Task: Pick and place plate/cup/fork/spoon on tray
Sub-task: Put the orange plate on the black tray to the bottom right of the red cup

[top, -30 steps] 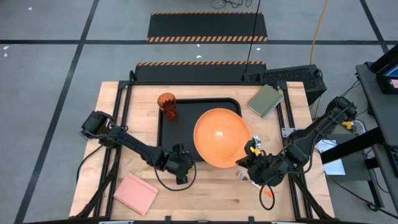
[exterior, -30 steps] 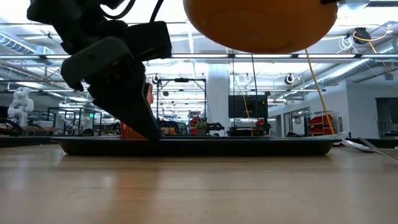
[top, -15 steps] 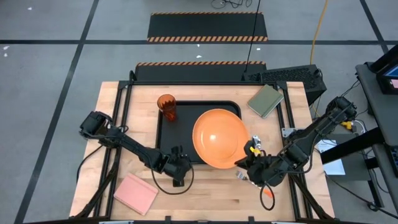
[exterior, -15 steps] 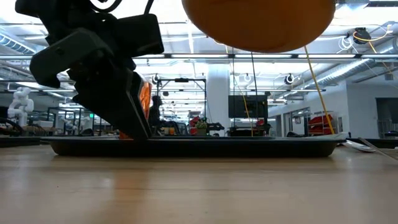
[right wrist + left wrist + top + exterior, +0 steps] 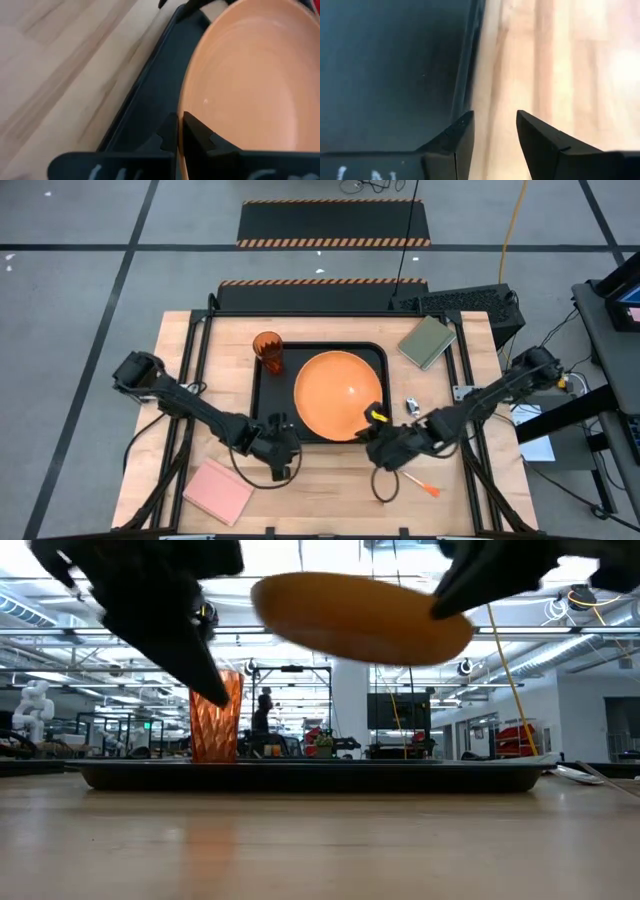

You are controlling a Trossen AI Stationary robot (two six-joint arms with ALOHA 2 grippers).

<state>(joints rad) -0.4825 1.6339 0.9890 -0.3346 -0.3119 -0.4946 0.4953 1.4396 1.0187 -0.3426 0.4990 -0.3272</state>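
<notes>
Over the tray (image 5: pixel 268 395), I see my right gripper (image 5: pixel 378 446) clenched on the plate (image 5: pixel 337 395) rim, plate airborne. Left gripper (image 5: pixel 279 459) hangs released at the tray's near edge. Cup (image 5: pixel 268 350) stands inside. Wooden table (image 5: pixel 330 490); pink block (image 5: pixel 217 492), green block (image 5: pixel 427 341); lit workshop behind.

I see my left gripper (image 5: pixel 493 132) with its two dark fingers (image 5: pixel 461 132) apart, nothing between them. They hang over the black tray (image 5: pixel 390 70) edge, beside the wooden table (image 5: pixel 560 60).
</notes>
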